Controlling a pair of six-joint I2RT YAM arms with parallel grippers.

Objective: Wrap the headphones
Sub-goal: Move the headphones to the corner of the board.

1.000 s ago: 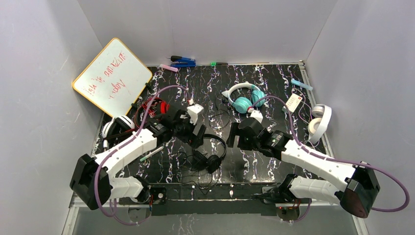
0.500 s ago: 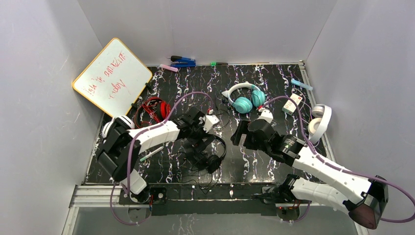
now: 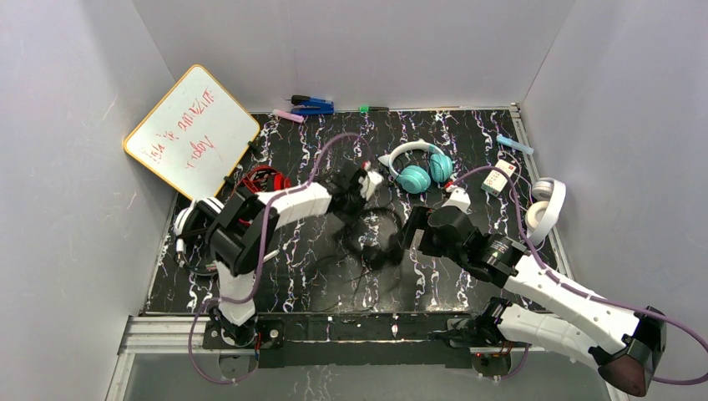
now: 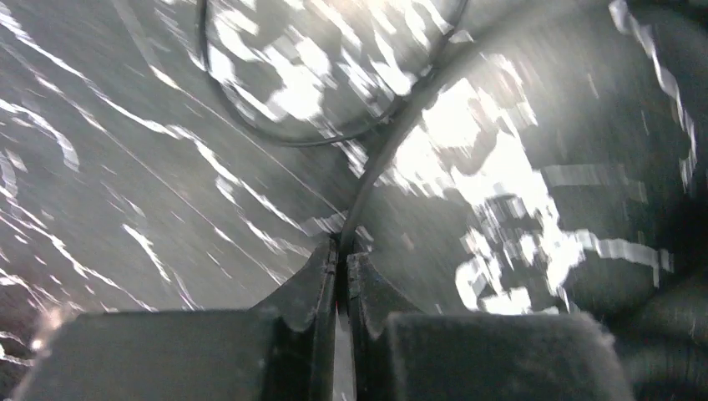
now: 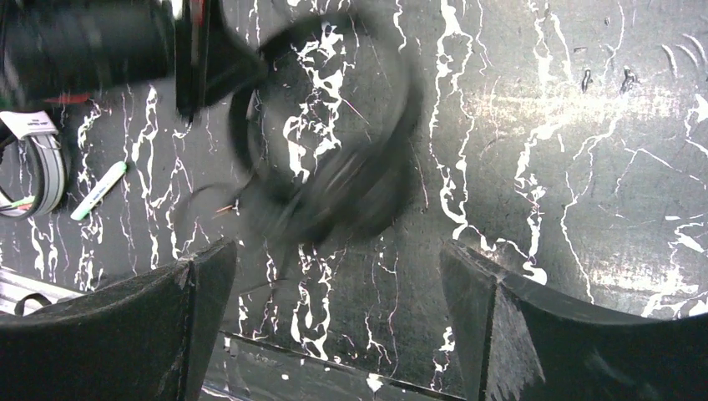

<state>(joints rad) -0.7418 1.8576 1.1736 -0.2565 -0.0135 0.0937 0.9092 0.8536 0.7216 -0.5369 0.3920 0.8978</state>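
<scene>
The small black headphones (image 3: 380, 244) lie blurred at mid-table, also seen in the right wrist view (image 5: 351, 184). Their black headband (image 4: 376, 167) runs up from between the fingertips of my left gripper (image 4: 342, 251), which is shut on it. From above, that left gripper (image 3: 361, 194) sits just beyond the black headphones. My right gripper (image 3: 411, 238) hovers right of them, open and holding nothing (image 5: 334, 259). Teal headphones (image 3: 415, 175) lie farther back, red headphones (image 3: 263, 180) at the left, white-and-black headphones (image 3: 196, 221) at the left edge, all-white headphones (image 3: 547, 209) at the right edge.
A whiteboard (image 3: 192, 129) leans against the back-left wall. A blue stapler (image 3: 313, 106) and a pink marker (image 3: 288, 115) lie along the back edge. A white tag (image 3: 499, 177) and a pale blue stick (image 3: 513, 144) lie back right. A green marker (image 5: 98, 190) lies left of the black headphones.
My left arm swung away and to the right, and its gripper went from open to shut on the headband. The black headphones slid right and up the table. The right arm shifted slightly right.
</scene>
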